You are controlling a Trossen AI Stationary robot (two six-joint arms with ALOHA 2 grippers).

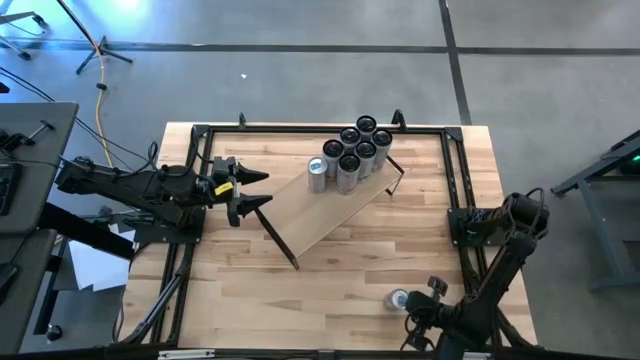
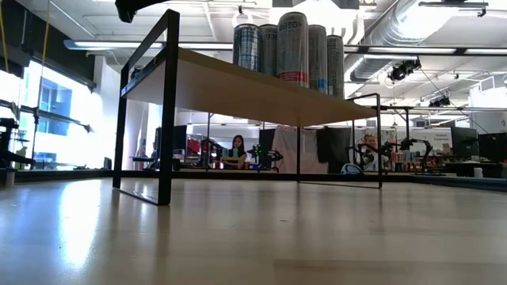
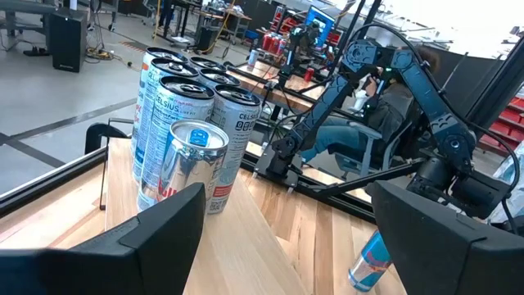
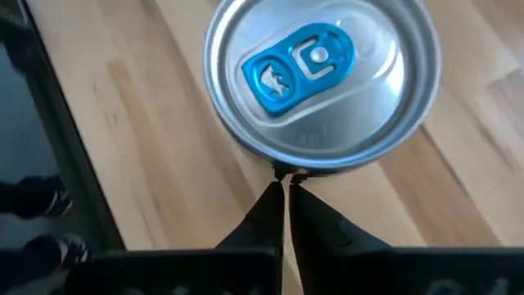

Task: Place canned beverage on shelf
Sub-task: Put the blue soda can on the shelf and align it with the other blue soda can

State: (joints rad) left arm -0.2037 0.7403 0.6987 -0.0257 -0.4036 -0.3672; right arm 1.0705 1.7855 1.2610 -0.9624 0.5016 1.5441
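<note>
1. Right at the lens of the right wrist view, the right gripper (image 4: 286, 184) has its two dark fingertips pressed together, their points meeting just at the rim of a silver canned beverage (image 4: 321, 78) with a blue pull tab; the tips clasp nothing.
2. That can (image 1: 399, 299) stands upright on the butcher-block tabletop (image 1: 330, 280), well apart from the shelf (image 1: 335, 210), near the table's front edge on the right arm's side.
3. From above, the right gripper (image 1: 418, 312) sits just beside this can, toward the table's front edge.
4. On the shelf, a pale board on thin black brackets lying diagonally across the tabletop, a cluster of upright cans (image 1: 350, 155) occupies the far end.
5. One silver can with a blue tab (image 3: 196, 164) stands at the cluster's edge nearest the left arm; taller Celsius cans (image 3: 184, 106) crowd behind it.
6. At the shelf's other end, the left gripper (image 1: 252, 191) hovers with its fingers spread wide, holding nothing.
</note>
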